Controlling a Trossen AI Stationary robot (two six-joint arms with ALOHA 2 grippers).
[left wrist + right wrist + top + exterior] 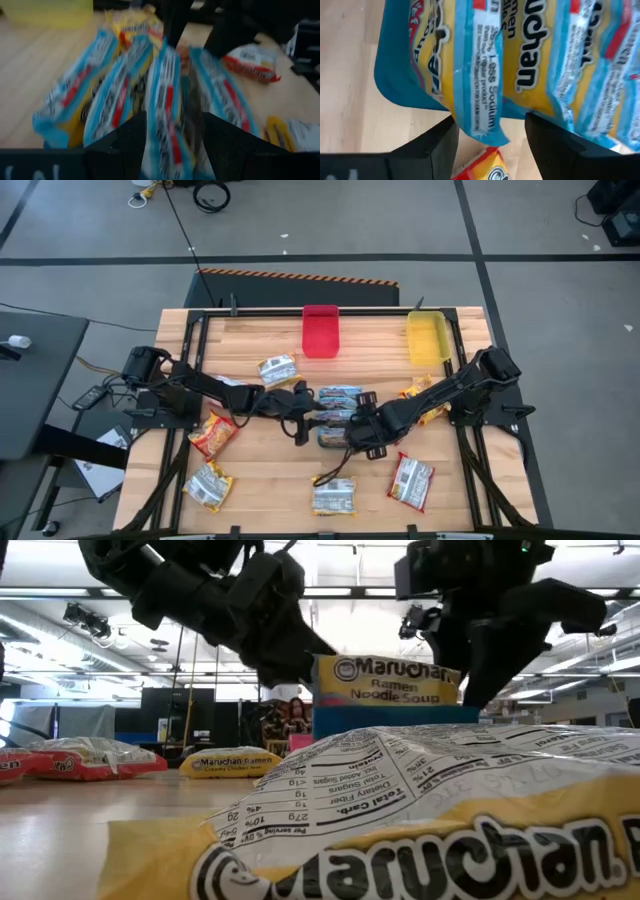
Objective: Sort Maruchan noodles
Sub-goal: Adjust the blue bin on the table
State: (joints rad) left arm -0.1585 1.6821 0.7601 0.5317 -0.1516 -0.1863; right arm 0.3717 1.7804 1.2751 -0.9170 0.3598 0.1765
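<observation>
High view: both arms met mid-bench over a blue tray point(338, 438) stacked with blue packets point(338, 394). Left pincer point(300, 418) sat at the tray's left edge, right pincer point(362, 436) at its right. Red tray point(321, 330) and yellow tray point(427, 338) stood at the far edge. Loose Maruchan noodles lay scattered over the bench point(250, 340): a red-orange packet point(212, 433) left, another red packet point(411, 481) front right.

Low view: a packet reading "Ramen Noodle Soup" point(388, 680) stood upright on edge between the two arms, with a yellow packet point(400, 820) filling the foreground.

Left wrist view: fingers point(120, 142) spread, straddling one upright blue packet point(162, 95) among four standing in a row. Not clearly clamped.

Right wrist view: fingers point(437, 145) spread below a "Less Sodium" packet's edge point(475, 75); nothing pinched that I could see.

Judgement: closing on one packet only was the point. Left should centre on a single edge, close gently since the film crinkles, and avoid dragging neighbours over.
</observation>
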